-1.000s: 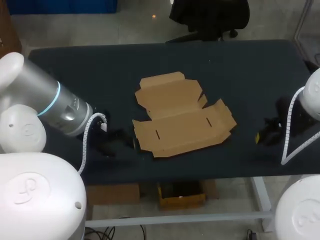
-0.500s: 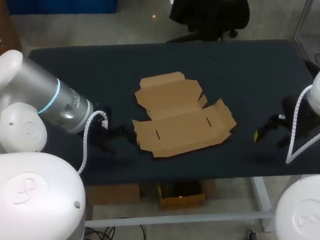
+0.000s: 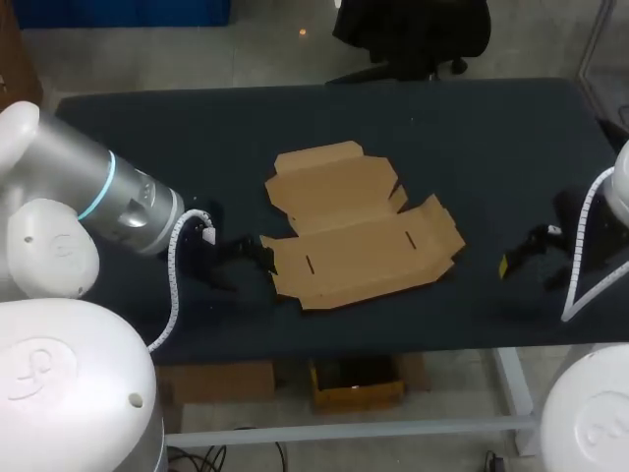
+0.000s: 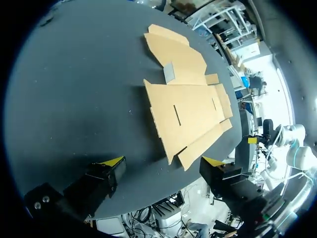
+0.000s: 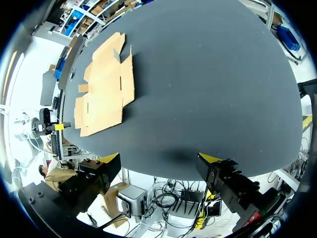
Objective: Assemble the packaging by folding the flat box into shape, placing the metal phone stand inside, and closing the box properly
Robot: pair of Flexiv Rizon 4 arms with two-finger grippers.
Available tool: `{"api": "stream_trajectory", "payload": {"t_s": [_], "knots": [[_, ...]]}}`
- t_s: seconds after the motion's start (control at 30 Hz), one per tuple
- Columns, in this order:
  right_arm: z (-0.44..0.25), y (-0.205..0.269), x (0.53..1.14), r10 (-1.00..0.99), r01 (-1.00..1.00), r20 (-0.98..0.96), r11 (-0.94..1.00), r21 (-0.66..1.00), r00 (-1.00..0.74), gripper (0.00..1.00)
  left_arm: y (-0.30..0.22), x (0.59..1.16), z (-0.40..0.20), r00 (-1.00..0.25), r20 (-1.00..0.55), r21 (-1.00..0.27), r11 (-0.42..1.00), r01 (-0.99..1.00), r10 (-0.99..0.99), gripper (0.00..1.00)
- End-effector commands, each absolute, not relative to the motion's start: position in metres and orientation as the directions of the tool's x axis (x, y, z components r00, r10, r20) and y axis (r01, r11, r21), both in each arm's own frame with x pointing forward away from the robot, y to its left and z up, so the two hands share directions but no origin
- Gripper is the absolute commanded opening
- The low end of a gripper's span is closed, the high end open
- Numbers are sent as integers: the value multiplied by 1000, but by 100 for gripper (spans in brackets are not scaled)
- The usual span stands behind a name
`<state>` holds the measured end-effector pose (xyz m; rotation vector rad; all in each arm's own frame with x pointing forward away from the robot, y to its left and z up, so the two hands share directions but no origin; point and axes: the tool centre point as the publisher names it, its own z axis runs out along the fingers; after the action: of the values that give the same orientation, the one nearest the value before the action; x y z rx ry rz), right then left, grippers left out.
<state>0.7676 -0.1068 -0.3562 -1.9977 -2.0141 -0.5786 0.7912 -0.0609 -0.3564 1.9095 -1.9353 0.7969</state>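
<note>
flat box (image 3: 359,226) lies unfolded in middle of bench (image 3: 147,128). our left fingers (image 4: 101,178) spread, low, just beside its left edge; our right fingers (image 5: 96,173) spread, well apart from it. risk: we shove cardboard sideways instead of lifting flap; thin sheet slides, creases wrong.

right arm (image 3: 621,187): cut by head view's edge | left gripper (image 3: 257,259): fingertips lost against dark table (image 3: 472,128) | grey patch (image 4: 169,73) on flat box (image 4: 188,109), ahead of left gripper: unidentifiable

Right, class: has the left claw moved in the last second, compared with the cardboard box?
Yes. The left claw has moved toward the flat cardboard box, its tips now by the box's left edge; the box stayed put.
</note>
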Motion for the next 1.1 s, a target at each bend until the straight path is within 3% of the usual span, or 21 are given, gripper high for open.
{"api": "stream_trajectory", "payload": {"t_s": [0.03,0.17,0.6,0.77,0.87,1.03,1.1], "knots": [[-354,-110,767,891,995,452,-13,102,-35,100,-69,806,-375,-71,615,-155,-32,-987,-786,93],[-354,-110,767,891,995,452,-13,102,-35,100,-73,815,-380,-64,641,-148,-41,-988,-765,68],[-354,-110,767,891,995,452,-13,102,-35,100,-86,835,-389,-58,680,-136,-47,-990,-731,62],[-354,-110,767,891,995,452,-13,102,-35,100,-86,842,-392,-47,697,-131,-62,-989,-716,55],[-354,-110,767,891,995,452,-13,102,-35,100,-86,847,-394,-36,700,-122,-69,-990,-714,36],[-354,-110,767,891,995,452,-13,102,-35,100,-86,852,-398,-27,700,-111,-72,-991,-714,33],[-354,-110,767,891,995,452,-13,102,-35,100,-86,853,-399,-23,699,-107,-73,-992,-715,27]]}}
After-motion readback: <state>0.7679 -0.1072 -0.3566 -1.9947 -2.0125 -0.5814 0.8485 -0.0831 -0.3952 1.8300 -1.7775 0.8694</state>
